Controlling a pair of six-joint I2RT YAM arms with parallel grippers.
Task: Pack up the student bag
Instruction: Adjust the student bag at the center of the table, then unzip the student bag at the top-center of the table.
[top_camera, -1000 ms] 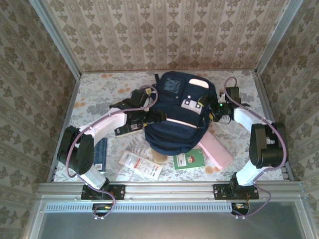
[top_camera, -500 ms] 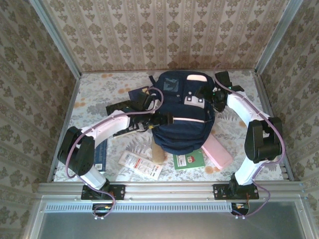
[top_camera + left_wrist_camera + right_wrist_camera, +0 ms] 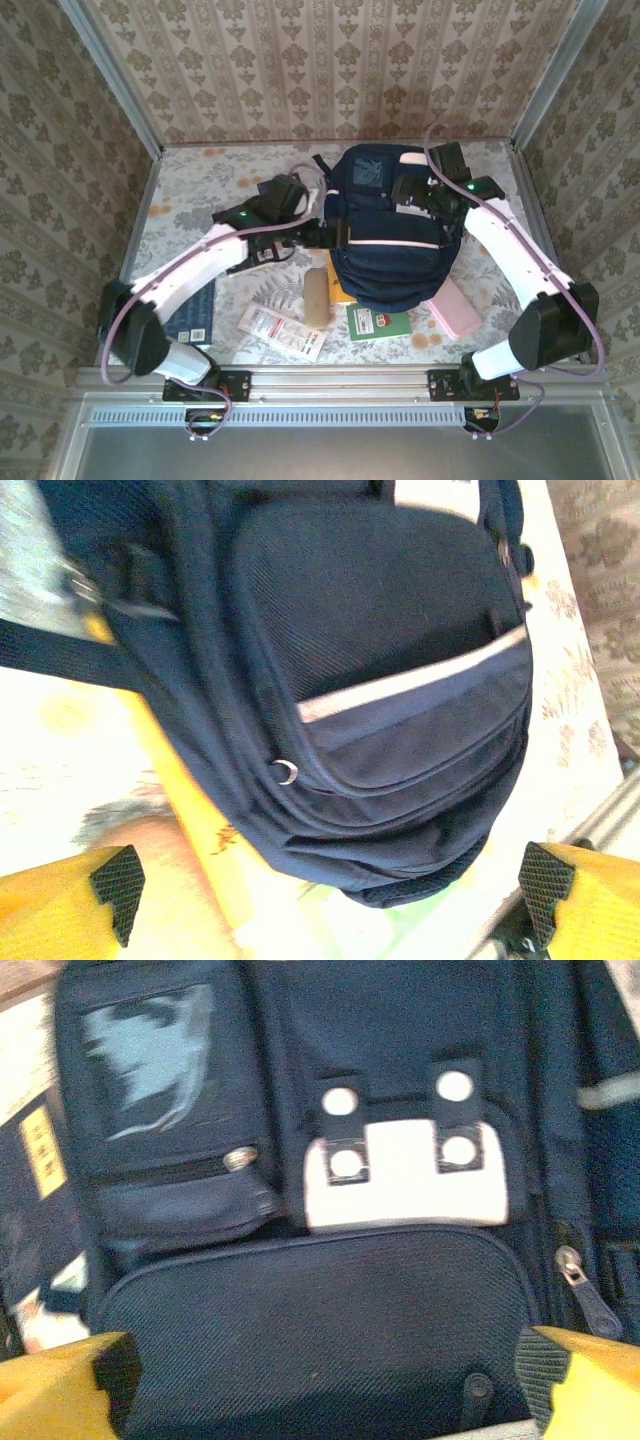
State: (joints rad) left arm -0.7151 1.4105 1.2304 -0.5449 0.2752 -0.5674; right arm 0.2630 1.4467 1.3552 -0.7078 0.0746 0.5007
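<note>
The student bag [image 3: 395,240] is lying flat on the bench [image 3: 200,185] with its front pocket up. As far as the views show, its zips are looking closed, so the packing is appearing barely begun; what is already inside I cannot tell.

The left gripper [image 3: 332,235] is standing wide open with nothing between its jaws. The bag is lying just ahead of it, side wall and striped pocket facing the fingertips, close but apparently not touching. The right gripper [image 3: 412,192] is likewise spread wide and gripping nothing. It is hovering over the bag's upper end, with the white buckle patch [image 3: 400,1175] directly beneath it, between its fingers.

Several things are waiting outside the bag:
- A pink case [image 3: 455,308] is lying back from the right gripper toward that arm's base, tucked against the bag's corner.
- A green book [image 3: 378,322] and a white packet [image 3: 282,332] are lying further back from both grippers.
- A tan roll [image 3: 318,290] is sitting just behind the left gripper.
- A dark blue book [image 3: 190,322] is lying well back, beside that arm's elbow.
- A yellow flat item [image 3: 200,820] is peeking from under the bag, just beside the left gripper's finger.

Opening a compartment, loading these things and closing up are all looking left to do — a zip pull [image 3: 590,1295] is lying just beside one of the right gripper's fingers.
</note>
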